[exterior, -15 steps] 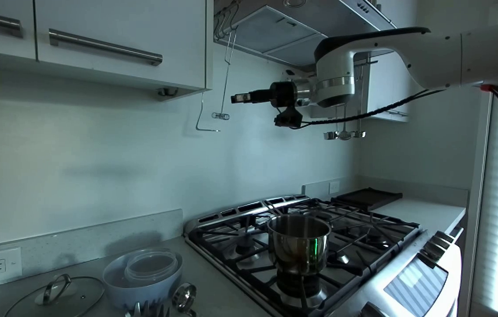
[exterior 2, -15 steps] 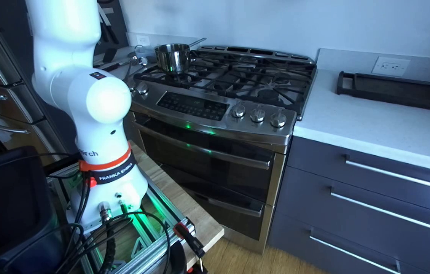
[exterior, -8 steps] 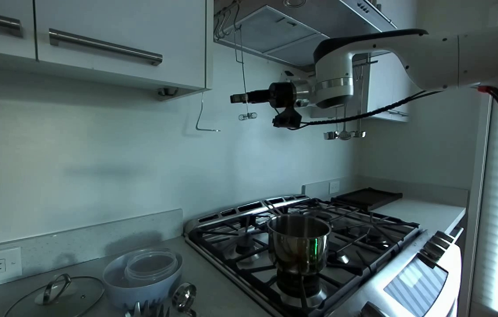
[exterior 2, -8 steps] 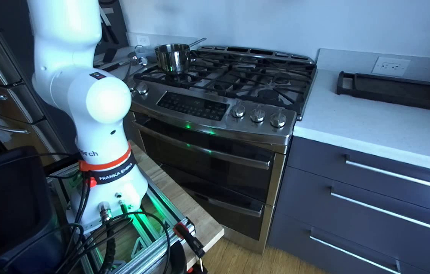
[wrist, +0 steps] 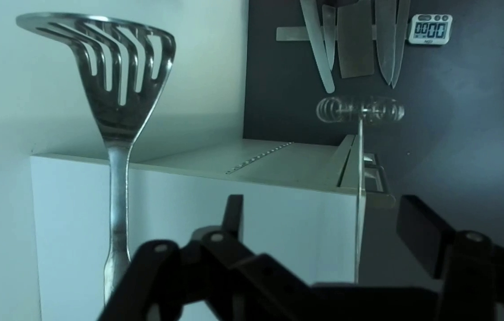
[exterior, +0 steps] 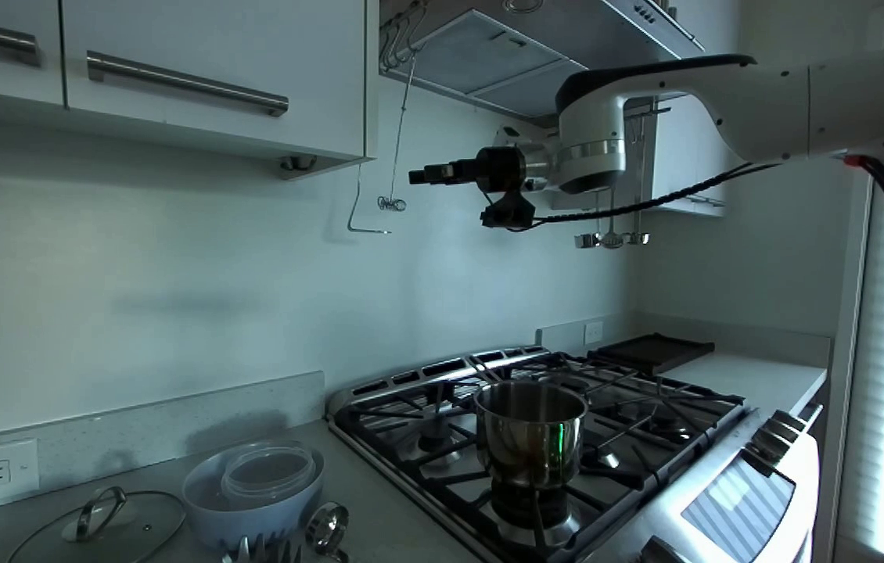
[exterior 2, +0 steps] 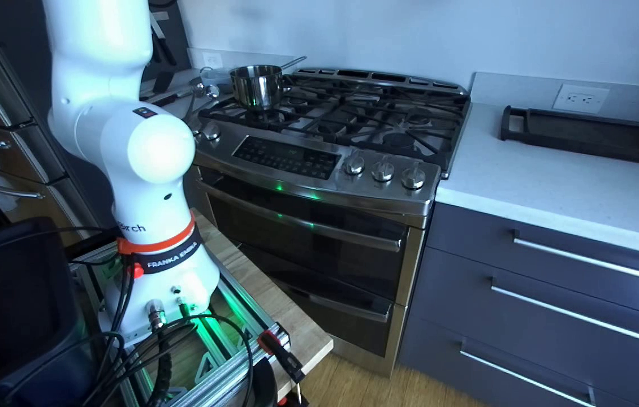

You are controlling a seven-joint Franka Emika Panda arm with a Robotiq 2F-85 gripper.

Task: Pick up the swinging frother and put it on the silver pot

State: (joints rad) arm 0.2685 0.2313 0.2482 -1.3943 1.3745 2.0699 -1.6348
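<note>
From a hook under the hood the swinging frother [exterior: 398, 148] hangs nearly upright, a thin wire ending in a small coil [exterior: 391, 204]. My gripper [exterior: 428, 173] is level with its lower part, and the wire hangs a little beyond the fingertips, apart from them. In the wrist view the frother's wire [wrist: 361, 169] passes across the gap of the gripper [wrist: 320, 205], nearer the right finger [wrist: 426, 236]; the jaws are wide open and hold nothing. The silver pot [exterior: 532, 446] stands on a front burner below, its handle [exterior 2: 295, 62] pointing to the wall.
A slotted metal utensil [wrist: 120, 80] hangs close on the left in the wrist view. The wall cabinet [exterior: 215, 70] and hood [exterior: 489, 59] are overhead. Below are a white bowl [exterior: 211, 508], a glass lid [exterior: 137, 528] and a ladle [exterior: 327, 528]. More utensils [exterior: 612, 238] hang behind the arm.
The frother swings right, overlapping the fingertips in an exterior view half a second ago, then back left past them. My gripper's fingers stand wider apart now; the arm has barely moved.
</note>
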